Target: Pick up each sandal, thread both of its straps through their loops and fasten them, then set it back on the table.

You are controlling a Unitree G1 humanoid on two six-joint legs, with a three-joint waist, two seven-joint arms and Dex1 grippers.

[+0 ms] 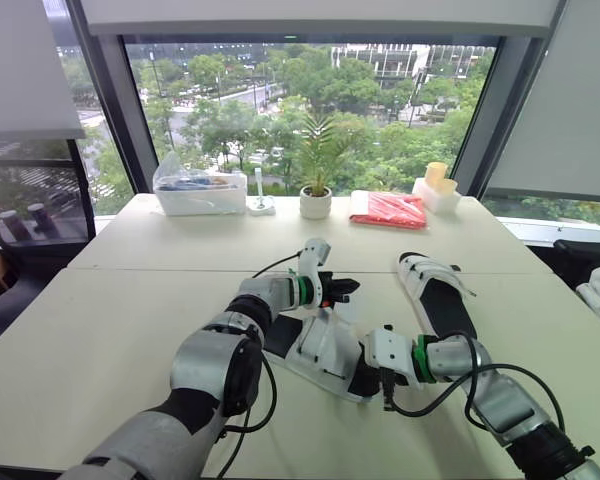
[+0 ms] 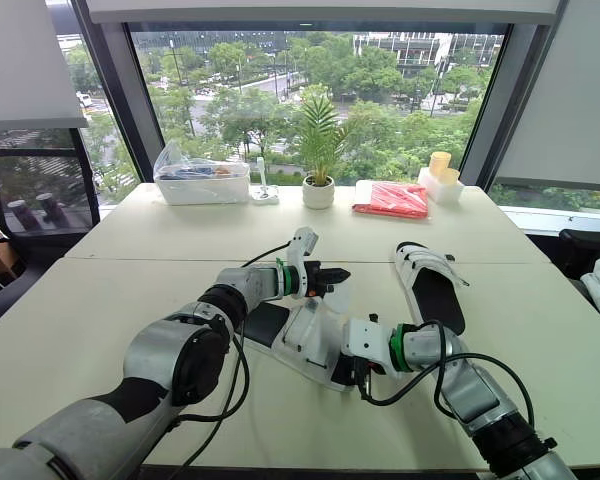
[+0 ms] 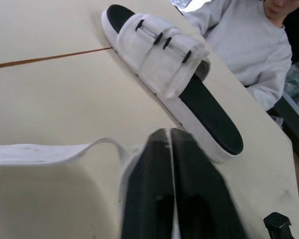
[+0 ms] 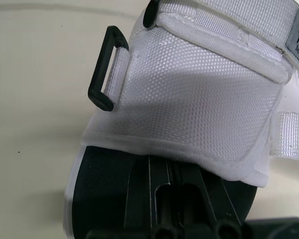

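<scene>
A white sandal with a black footbed [image 1: 325,352] lies mid-table between my arms, its upper flap open. My left gripper [image 1: 344,290] is shut on one white strap [image 3: 50,153] of it, pulled out past the sandal's far side. My right gripper [image 1: 366,380] is shut over the footbed of the same sandal; its wrist view has the white flap [image 4: 189,94] and a black loop [image 4: 102,69] just beyond the fingers. The second sandal [image 1: 435,292] lies flat to the right, with its straps [image 3: 162,47] closed over the footbed.
Along the far edge stand a clear plastic container [image 1: 198,190], a small potted plant [image 1: 316,203], a red packet [image 1: 388,209] and a white box with yellow cups [image 1: 437,185]. A person in a grey sweater [image 3: 249,45] sits at the table's right side.
</scene>
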